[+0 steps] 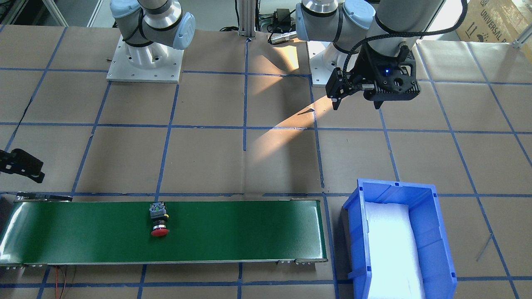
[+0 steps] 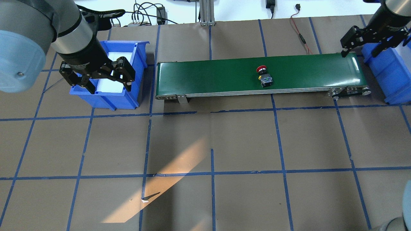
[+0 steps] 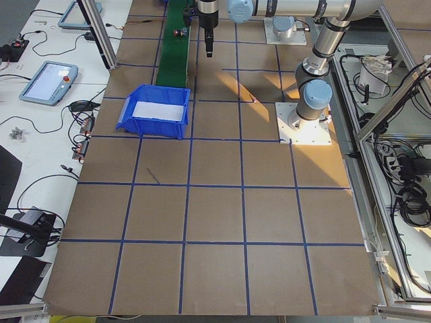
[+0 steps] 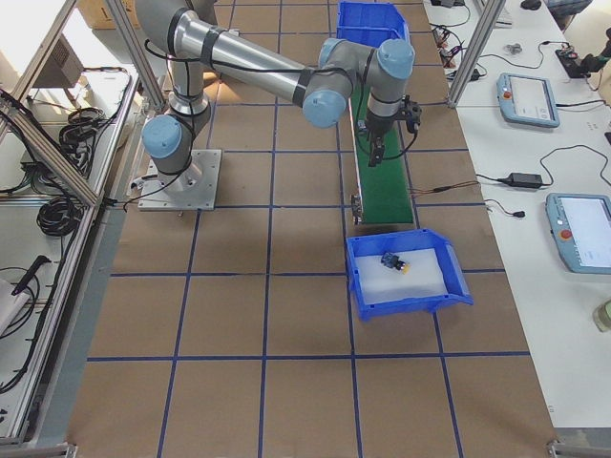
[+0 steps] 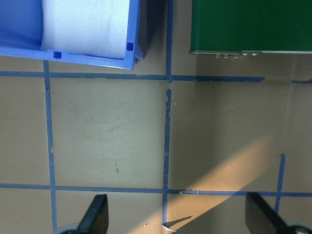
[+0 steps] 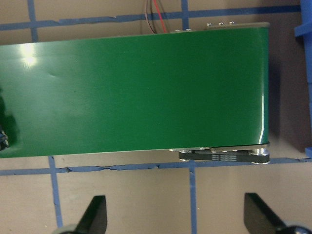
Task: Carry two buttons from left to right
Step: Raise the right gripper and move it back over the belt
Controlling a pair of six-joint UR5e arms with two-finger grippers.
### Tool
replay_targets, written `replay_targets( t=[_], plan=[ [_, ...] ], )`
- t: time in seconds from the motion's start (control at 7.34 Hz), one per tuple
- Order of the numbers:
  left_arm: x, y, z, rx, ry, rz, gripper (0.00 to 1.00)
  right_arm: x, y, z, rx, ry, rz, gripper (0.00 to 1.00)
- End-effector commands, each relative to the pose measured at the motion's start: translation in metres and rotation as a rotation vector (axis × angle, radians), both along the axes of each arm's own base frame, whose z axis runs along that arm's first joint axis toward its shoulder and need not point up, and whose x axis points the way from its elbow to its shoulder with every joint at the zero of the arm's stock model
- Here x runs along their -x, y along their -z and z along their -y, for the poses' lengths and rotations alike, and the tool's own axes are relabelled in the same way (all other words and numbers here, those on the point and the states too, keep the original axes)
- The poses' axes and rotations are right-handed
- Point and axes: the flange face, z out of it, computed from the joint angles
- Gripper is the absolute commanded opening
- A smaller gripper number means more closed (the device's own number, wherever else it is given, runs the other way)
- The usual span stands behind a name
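Observation:
A red-capped button lies on its side on the green conveyor belt, right of its middle; it also shows in the front view. A yellow-capped button lies in the blue bin at the belt's right end. My left gripper is open and empty, hovering by the near edge of the left blue bin; its wrist view shows bare table below. My right gripper is open and empty above the belt's right end.
The left bin holds only white foam padding. The right bin stands just past the belt's right end. Blue tape lines grid the brown table. Cables lie behind the belt, at the table's far edge.

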Motion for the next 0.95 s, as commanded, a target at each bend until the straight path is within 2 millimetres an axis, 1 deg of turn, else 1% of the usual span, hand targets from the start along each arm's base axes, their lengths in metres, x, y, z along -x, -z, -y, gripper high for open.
replay_targets(
  t=[0.0, 0.14, 0.27, 0.41, 0.54, 0.82],
  plan=[
    [-0.001, -0.002, 0.001, 0.003, -0.002, 0.000, 1.00, -0.031, 0.024, 0.026, 0.064, -0.011, -0.022, 1.00],
    [-0.001, -0.002, 0.000, 0.003, 0.000, 0.000, 1.00, -0.031, 0.053, 0.037, 0.029, -0.014, -0.004, 1.00],
    [-0.001, -0.002, 0.001, 0.005, 0.000, 0.000, 1.00, -0.040, 0.068, 0.038, 0.001, -0.029, -0.001, 1.00],
    [-0.001, -0.002, 0.000, 0.003, 0.000, 0.000, 1.00, -0.056, 0.091, 0.043, -0.035, -0.054, 0.005, 1.00],
    [-0.001, -0.002, 0.000, 0.003, 0.000, 0.000, 1.00, -0.067, 0.107, 0.046, -0.058, -0.071, 0.007, 1.00],
    [-0.001, -0.001, 0.000, 0.002, -0.002, 0.000, 1.00, -0.067, 0.115, 0.046, -0.072, -0.075, 0.010, 1.00]
  ],
)
